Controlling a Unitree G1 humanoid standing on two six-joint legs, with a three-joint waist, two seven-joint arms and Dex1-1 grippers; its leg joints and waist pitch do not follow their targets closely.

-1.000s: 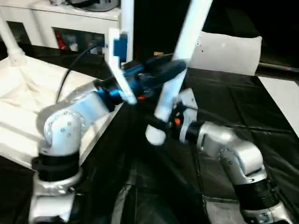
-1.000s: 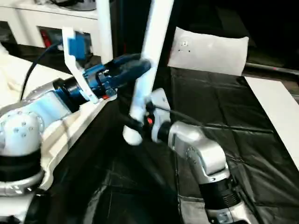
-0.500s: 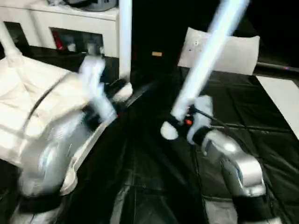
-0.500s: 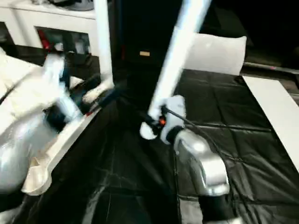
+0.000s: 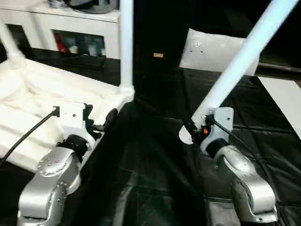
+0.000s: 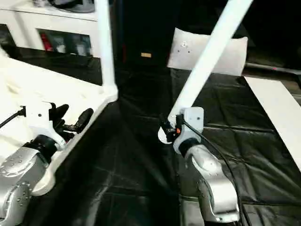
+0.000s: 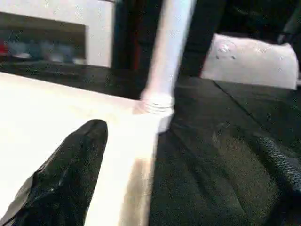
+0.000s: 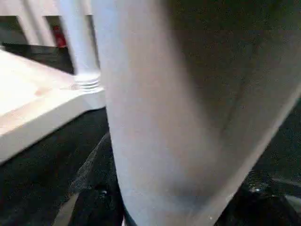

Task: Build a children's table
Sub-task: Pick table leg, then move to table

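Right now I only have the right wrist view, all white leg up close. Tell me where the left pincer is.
Observer: The left pincer hangs open and empty over the upturned tabletop's right edge, short of the corner where a mounted leg stands.
Operator: Give me the angle of the leg I'm holding.
Observer: The right pincer grips the loose leg near its lower rounded end; the leg slants up and away toward the robot's right.
Operator: Count the mounted legs for me.
Observer: Two: the corner one, plus a second mounted leg at the tabletop's far left corner.
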